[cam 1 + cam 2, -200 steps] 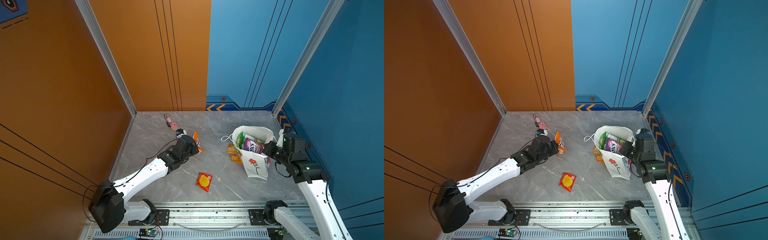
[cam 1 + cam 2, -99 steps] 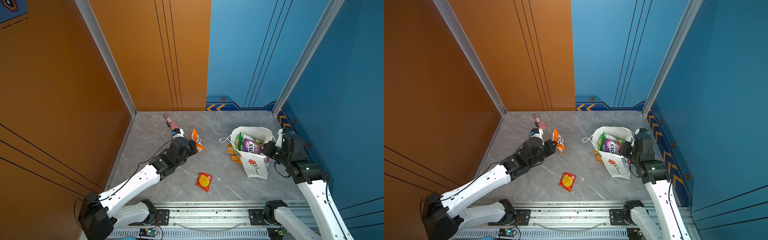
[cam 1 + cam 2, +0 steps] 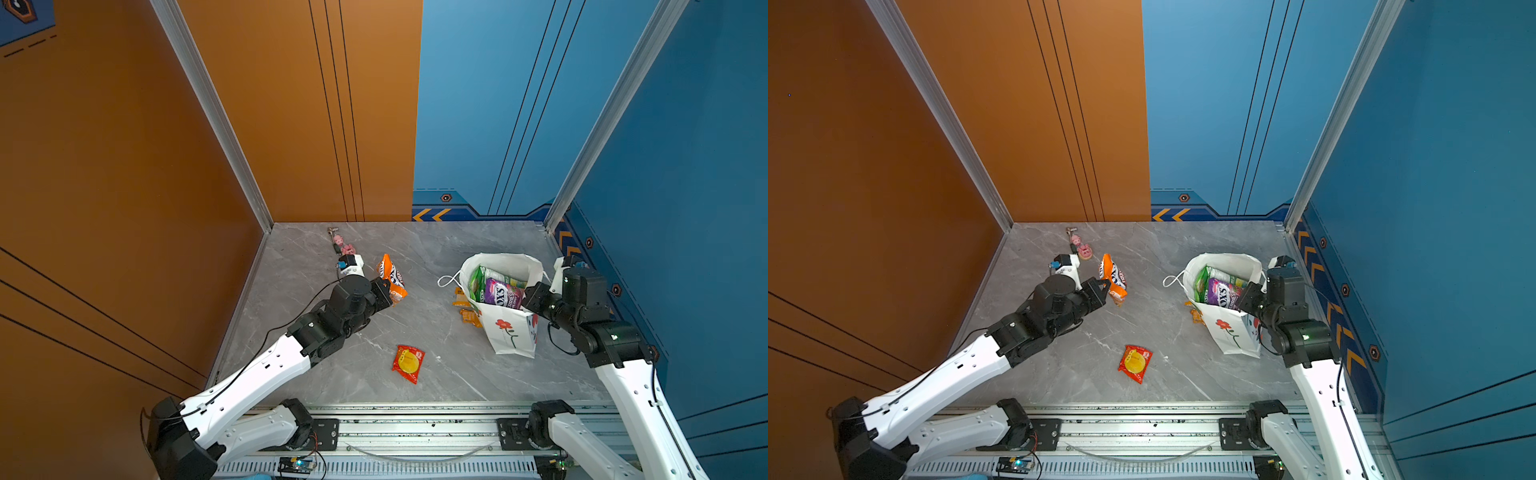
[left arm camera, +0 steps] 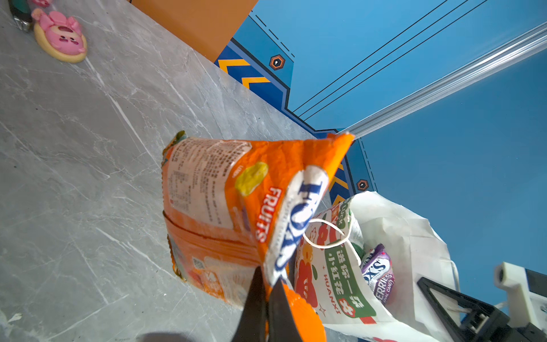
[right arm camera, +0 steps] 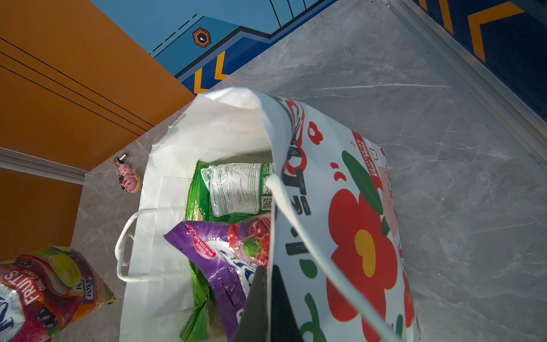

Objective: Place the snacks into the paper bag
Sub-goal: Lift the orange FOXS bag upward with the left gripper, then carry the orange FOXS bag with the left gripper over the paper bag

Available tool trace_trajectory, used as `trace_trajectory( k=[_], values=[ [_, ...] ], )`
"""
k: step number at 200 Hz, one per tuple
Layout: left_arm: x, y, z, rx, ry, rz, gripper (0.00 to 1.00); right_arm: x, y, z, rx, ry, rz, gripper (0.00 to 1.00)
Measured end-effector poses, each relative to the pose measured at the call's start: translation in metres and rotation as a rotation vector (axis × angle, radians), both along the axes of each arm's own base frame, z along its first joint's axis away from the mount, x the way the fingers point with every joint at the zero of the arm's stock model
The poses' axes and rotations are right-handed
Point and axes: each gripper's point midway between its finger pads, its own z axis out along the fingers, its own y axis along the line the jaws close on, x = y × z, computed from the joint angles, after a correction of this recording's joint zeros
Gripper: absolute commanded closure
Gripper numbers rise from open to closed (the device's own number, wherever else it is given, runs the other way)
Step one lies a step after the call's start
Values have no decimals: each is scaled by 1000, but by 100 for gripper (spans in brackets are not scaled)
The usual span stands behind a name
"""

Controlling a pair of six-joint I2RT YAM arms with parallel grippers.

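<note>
Pinching the orange bag point(image 3: 391, 277), your left end effector point(image 3: 387, 290) likely needed lift over the paper bag point(image 3: 510, 334); right end effector point(image 3: 527, 296) pinched its rim.

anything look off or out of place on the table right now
Yes. The paper bag seems to lean, its rim crumpled and pinched by the right end effector. A few small orange packets lie on the table just outside it, not in it. Pink pig charms at the far edge are not snacks.

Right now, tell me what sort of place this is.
Probably a staged robot work cell: blue wall panels with orange chevrons, a grey marble-look tabletop, a slotted aluminium mounting rail along the front.
</note>
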Motion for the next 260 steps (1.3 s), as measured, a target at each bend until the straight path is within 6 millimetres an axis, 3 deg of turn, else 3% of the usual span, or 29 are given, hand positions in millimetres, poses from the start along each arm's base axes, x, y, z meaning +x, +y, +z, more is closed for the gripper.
trace_trajectory(
  k=[75,140,180,226,260],
  values=[
    [-4,-9,20,-13,-33,-19,100,3,5,0,0,-2,16,100],
    [-4,-42,87,-62,-144,-94,100,3,9,-1,0,1,30,100],
    [-3,-58,98,-63,-165,-125,100,6,12,0,0,0,41,100],
    [-11,-90,105,-65,-173,-201,100,7,16,0,0,3,54,100],
    [-12,-112,122,-80,-195,-255,100,8,18,0,2,2,63,100]
  ],
)
